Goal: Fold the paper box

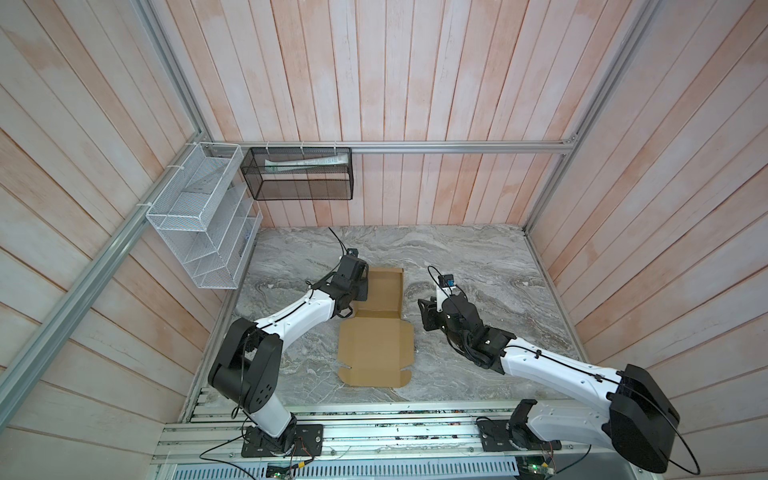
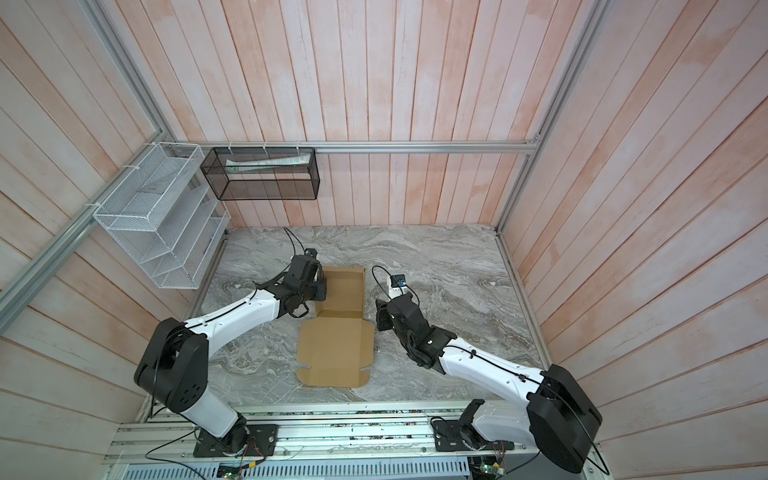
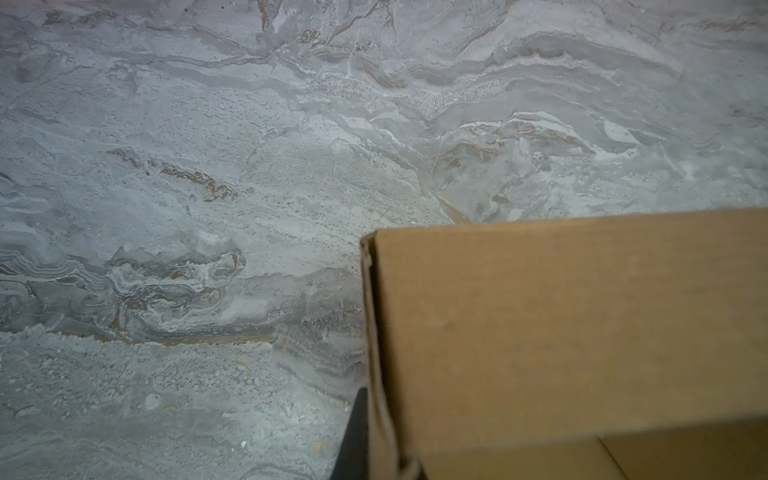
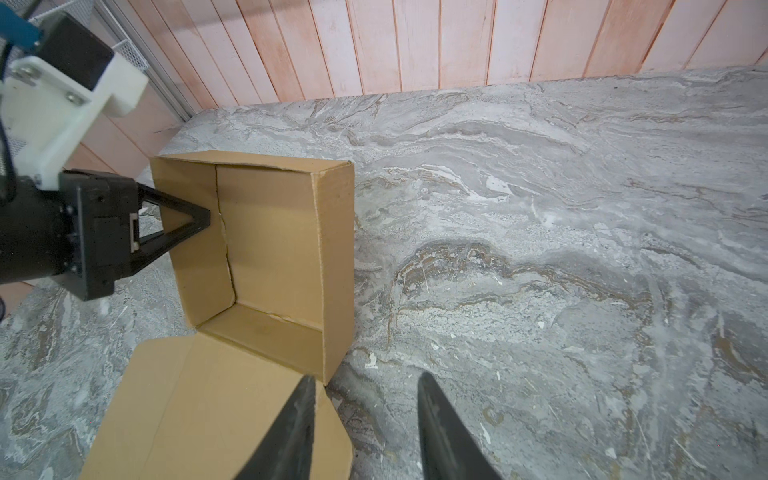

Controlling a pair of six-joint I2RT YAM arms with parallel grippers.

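Left hand (image 4: 206, 220) clenched on paper box (image 4: 270, 232) left wall; right hand (image 4: 366, 376) released, empty. Any tug may unfold wall, drag box.

left wrist view | left end effector (image 3: 360, 415) mostly cut off | paper box (image 3: 561, 332) cropped, blurry

**Work cell: marbled grey tabletop (image 1: 478, 257) enclosed by pale pink plank walls (image 1: 415, 83).**
An aluminium rail (image 1: 457, 146) crosses the back wall. Beyond the left gripper (image 4: 205, 220), a black mesh basket (image 1: 299, 191) hangs from this rail. On the side wall, outward of that gripper, hangs a white wire rack (image 1: 183, 208). Lighting is even and soft.
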